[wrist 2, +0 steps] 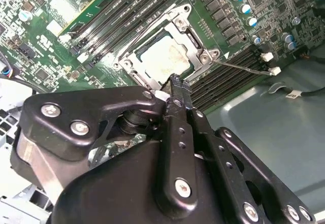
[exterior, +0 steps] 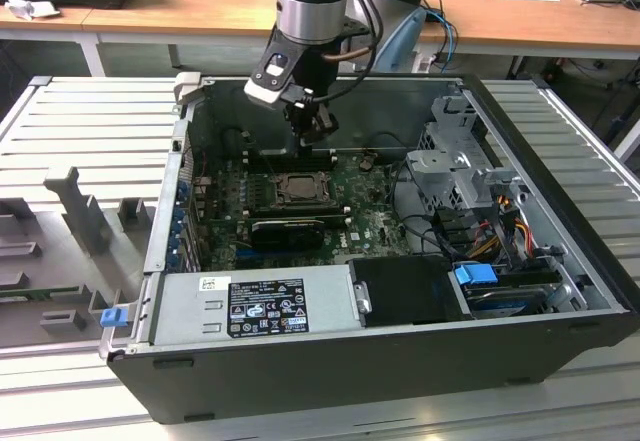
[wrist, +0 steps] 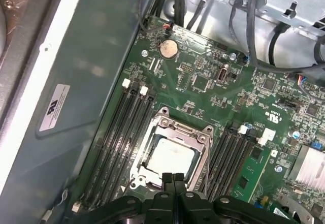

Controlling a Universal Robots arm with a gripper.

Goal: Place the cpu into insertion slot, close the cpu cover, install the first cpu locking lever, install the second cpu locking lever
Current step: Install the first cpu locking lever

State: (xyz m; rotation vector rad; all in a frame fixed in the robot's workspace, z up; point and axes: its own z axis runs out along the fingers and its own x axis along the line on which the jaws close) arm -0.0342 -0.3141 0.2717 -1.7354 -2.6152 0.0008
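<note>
Second wrist view gives the clearest look: the gripper (wrist 2: 175,83) has its two fingers pressed together with nothing between them, so they make one narrow tip; I judge this is for pushing on a small part, not for grasping. Just under and a little ahead of this tip the cpu (wrist 2: 163,57) lies flat in the insertion slot (wrist: 144,155); its grey face shows through the cut-out of the cpu cover (wrist: 183,126), which appears folded down around the chip, so it would hold the chip on the pins. To one side of the tip, one locking lever (wrist 2: 244,67) stands out as a thin wire over the memory slots (wrist 2: 223,79); it looks not latched, though I cannot be sure. In the exterior view the arm reaches down into the computer case (exterior: 400,361); whether the tip touches the cover I cannot tell.
</note>
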